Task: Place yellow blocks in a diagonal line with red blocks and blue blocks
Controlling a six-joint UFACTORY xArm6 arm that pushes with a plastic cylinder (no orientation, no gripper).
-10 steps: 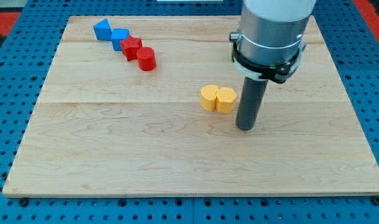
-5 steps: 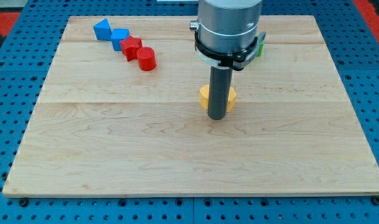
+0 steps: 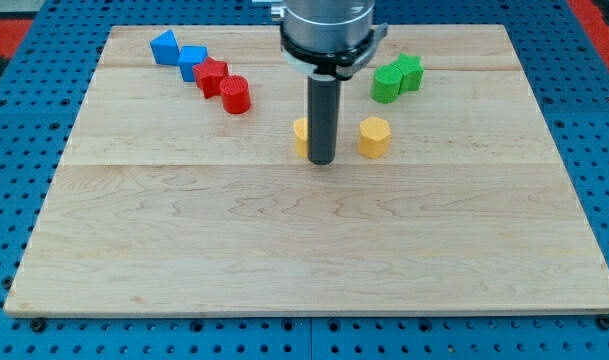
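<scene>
Two blue blocks [image 3: 165, 47] [image 3: 193, 62] and two red blocks, a star-like one [image 3: 212, 76] and a cylinder [image 3: 235, 94], form a diagonal line at the view's upper left. One yellow block [image 3: 301, 138] sits just left of my rod, mostly hidden behind it. A second yellow block [image 3: 374, 137] stands apart to the right. My tip [image 3: 322, 160] rests on the board between the two yellow blocks, touching the left one.
Two green blocks [image 3: 388, 82] [image 3: 410, 71] sit at the view's upper right, touching each other. The wooden board [image 3: 304, 260] lies on a blue pegboard surface.
My rod moved left across the board and passed between the two yellow blocks. They were touching and now stand apart; the left one slid left. The green blocks came into view.
</scene>
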